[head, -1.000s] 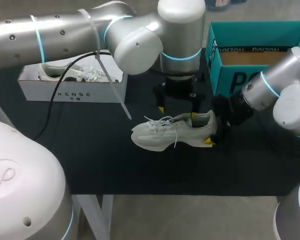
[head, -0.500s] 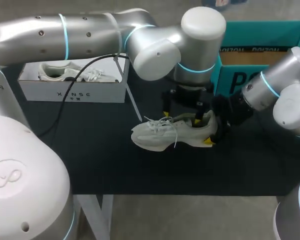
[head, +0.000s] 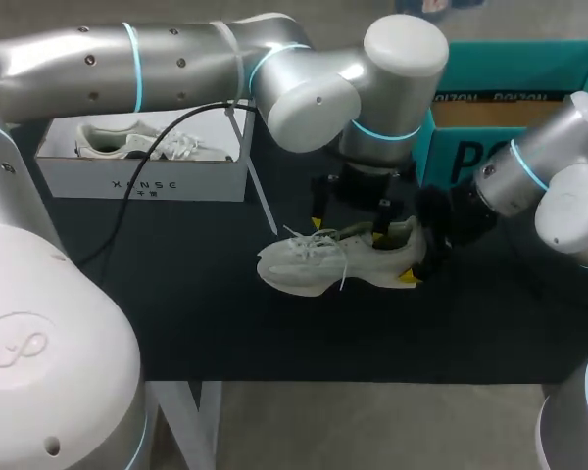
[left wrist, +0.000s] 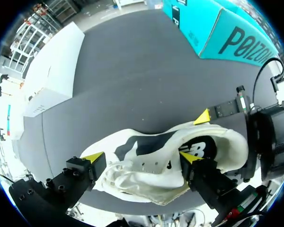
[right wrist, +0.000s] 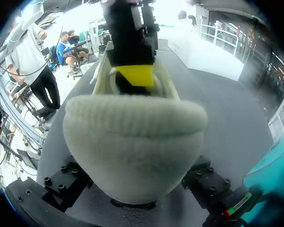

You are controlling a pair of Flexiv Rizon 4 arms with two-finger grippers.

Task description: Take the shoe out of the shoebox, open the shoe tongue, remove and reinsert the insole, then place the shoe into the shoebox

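A white shoe point(head: 314, 266) stands upright on the black table point(head: 176, 313), toe toward the left. My right gripper point(head: 417, 257) is shut on its heel; in the right wrist view the padded heel point(right wrist: 132, 156) fills the space between the black fingers point(right wrist: 61, 187). My left gripper point(head: 349, 223) hangs open over the shoe point(left wrist: 151, 165). In the left wrist view this gripper point(left wrist: 141, 158) has one yellow tip by the laces and the other inside the shoe's opening. The insole is visible.
A white shoebox point(head: 142, 181) holding a second white shoe point(head: 127, 142) stands at the back left. An open teal box point(head: 470, 147) stands at the back right, just behind my right arm. Bare table lies in front of the shoe.
My left arm has swung to the right and come down, bringing its open gripper from behind the shoe onto it, one finger now in the opening. The right arm and shoe stayed put.
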